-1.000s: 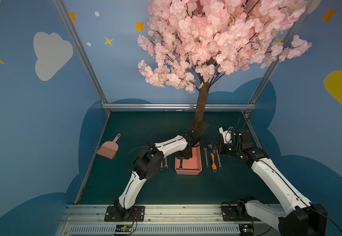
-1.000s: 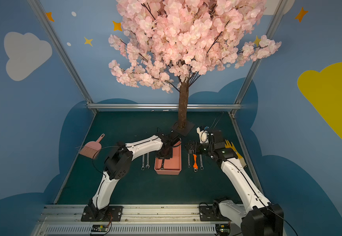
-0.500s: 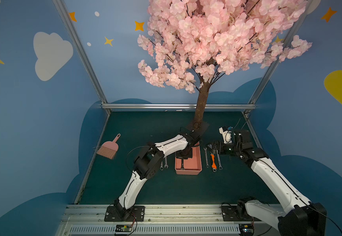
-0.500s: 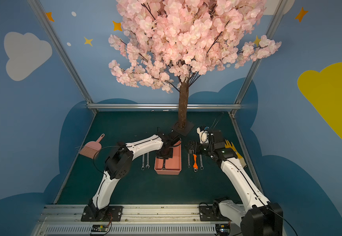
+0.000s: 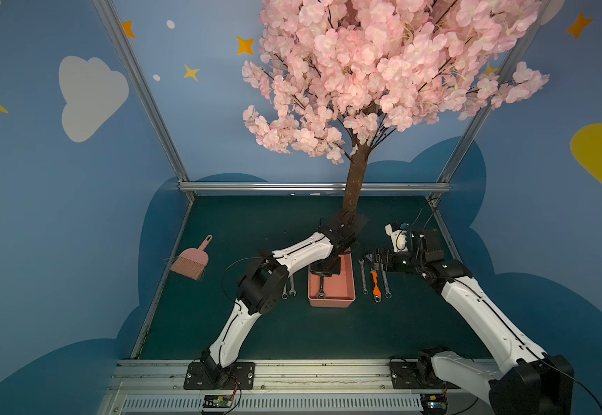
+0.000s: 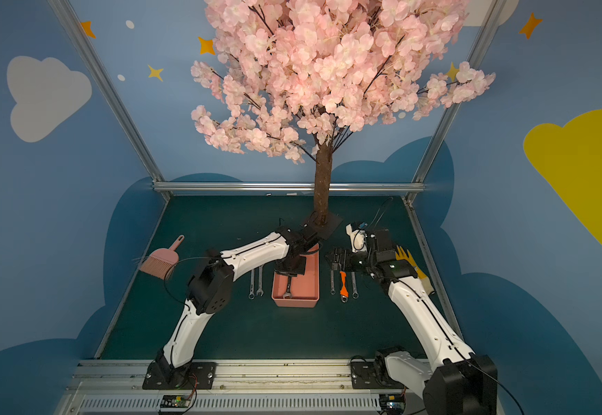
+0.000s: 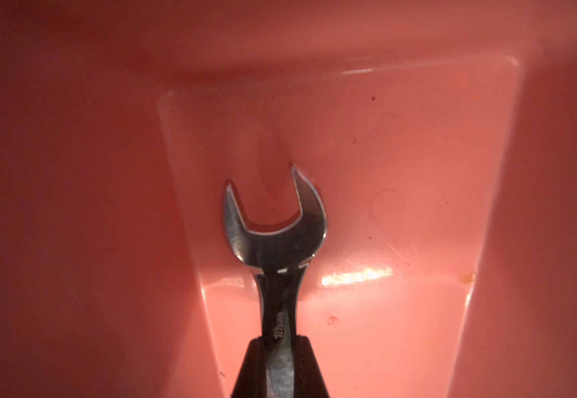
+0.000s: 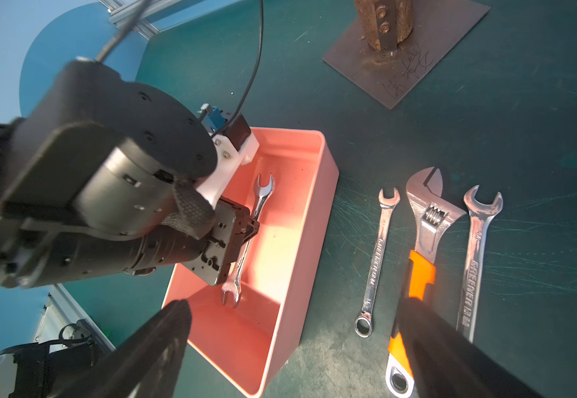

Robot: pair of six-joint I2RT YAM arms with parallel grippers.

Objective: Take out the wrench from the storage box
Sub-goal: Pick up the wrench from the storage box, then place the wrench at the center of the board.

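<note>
The salmon-pink storage box point(image 5: 332, 303) point(image 6: 294, 301) stands mid-table in both top views. Inside it, lengthwise, is a silver open-ended wrench point(image 5: 322, 289) point(image 6: 287, 289) point(image 8: 263, 193). My left gripper point(image 5: 324, 273) reaches down into the box and is shut on the wrench's shaft. In the left wrist view the black fingertips point(image 7: 256, 361) pinch the shaft, and the wrench head point(image 7: 273, 237) shows against the box floor point(image 7: 400, 206). My right gripper point(image 5: 373, 257) point(image 8: 294, 301) hovers open beside the box, over the tools on the mat, holding nothing.
Right of the box lie a small combination wrench point(image 8: 378, 255), an orange-handled adjustable wrench point(image 8: 425, 241) and a larger wrench point(image 8: 476, 248). Two more wrenches point(image 5: 288, 287) lie left of it. The tree's base plate point(image 5: 350, 219) is behind it. A pink hand brush point(image 5: 190, 262) lies far left.
The left jaws have closed the last bit onto the wrench shaft. The left arm has risen slightly with the wrench, and the right gripper has stayed wide open.
</note>
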